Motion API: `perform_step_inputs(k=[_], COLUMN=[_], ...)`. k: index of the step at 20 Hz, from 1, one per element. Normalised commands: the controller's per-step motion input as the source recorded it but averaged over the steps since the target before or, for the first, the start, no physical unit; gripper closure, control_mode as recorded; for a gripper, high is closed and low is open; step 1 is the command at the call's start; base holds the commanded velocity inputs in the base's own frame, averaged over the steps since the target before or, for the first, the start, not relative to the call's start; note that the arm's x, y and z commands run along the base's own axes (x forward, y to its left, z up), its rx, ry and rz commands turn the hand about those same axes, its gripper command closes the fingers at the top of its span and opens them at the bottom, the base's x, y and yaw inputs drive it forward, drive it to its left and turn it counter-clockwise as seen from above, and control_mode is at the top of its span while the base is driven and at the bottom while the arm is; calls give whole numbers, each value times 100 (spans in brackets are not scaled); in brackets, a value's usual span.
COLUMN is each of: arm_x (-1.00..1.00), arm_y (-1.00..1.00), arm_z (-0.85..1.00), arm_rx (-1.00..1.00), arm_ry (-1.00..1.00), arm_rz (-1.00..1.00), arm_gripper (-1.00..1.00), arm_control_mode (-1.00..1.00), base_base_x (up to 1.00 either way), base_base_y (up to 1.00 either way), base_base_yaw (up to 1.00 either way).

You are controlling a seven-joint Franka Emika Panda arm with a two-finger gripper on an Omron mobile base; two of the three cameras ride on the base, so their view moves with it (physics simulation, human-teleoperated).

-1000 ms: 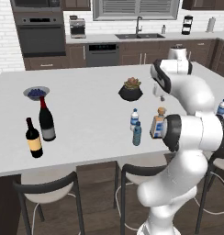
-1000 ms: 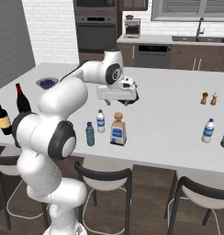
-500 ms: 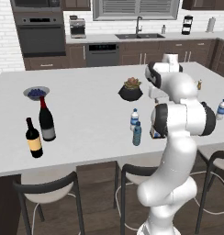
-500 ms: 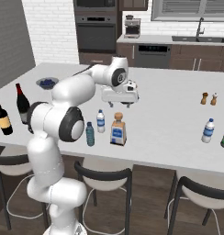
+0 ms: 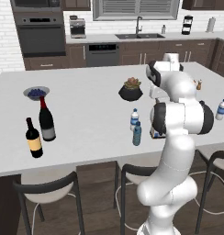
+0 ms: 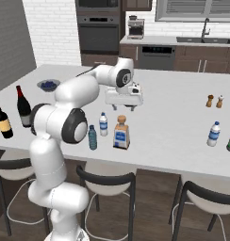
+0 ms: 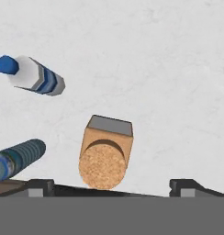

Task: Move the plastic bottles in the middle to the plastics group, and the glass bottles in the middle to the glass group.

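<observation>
My gripper (image 6: 122, 106) hangs open over the middle of the island, fingers pointing down. In the hand view the squat glass bottle (image 7: 104, 156) with its tan cork lies just ahead of the open gripper (image 7: 113, 186), nothing between the fingertips. That glass bottle (image 6: 121, 134) stands beside the clear plastic bottle (image 6: 103, 124) and the teal plastic bottle (image 6: 92, 137). The plastics group is a water bottle and a darker bottle at the right. The glass group, a red-capped wine bottle (image 5: 46, 120) and a yellow-labelled one (image 5: 34, 139), stands at the left.
A potted plant (image 5: 131, 89) sits behind the middle bottles and a bowl of blue fruit (image 5: 36, 93) at the far left. Salt and pepper shakers (image 6: 214, 100) stand at the back right. Stools line the island's near edge (image 6: 135, 162).
The arm's elbow and forearm have swung upright and closer in. The hand stays almost in place over the middle bottles, jaws still open. No bottle has moved.
</observation>
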Motion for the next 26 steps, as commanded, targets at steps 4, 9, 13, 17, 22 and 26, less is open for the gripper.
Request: perform_step_inputs(k=[4, 9, 13, 17, 22, 26], arm_x=[-15, 2, 3, 0, 1, 0], arm_y=[2, 5, 0, 0, 0, 0], arm_z=[-14, -27, -30, -29, -22, -13], arm_rx=[0, 0, 0, 0, 0, 0], arm_ry=[0, 0, 0, -1, 0, 0], arm_rz=[0, 0, 0, 0, 0, 0], arm_gripper=[-100, -100, -100, -100, -100, -100], arm_control_mode=[-100, -100, -100, -100, -100, -100], base_base_x=[0, 0, 0, 0, 0, 0], base_base_y=[0, 0, 0, 0, 0, 0], base_base_yaw=[0, 0, 0, 0, 0, 0])
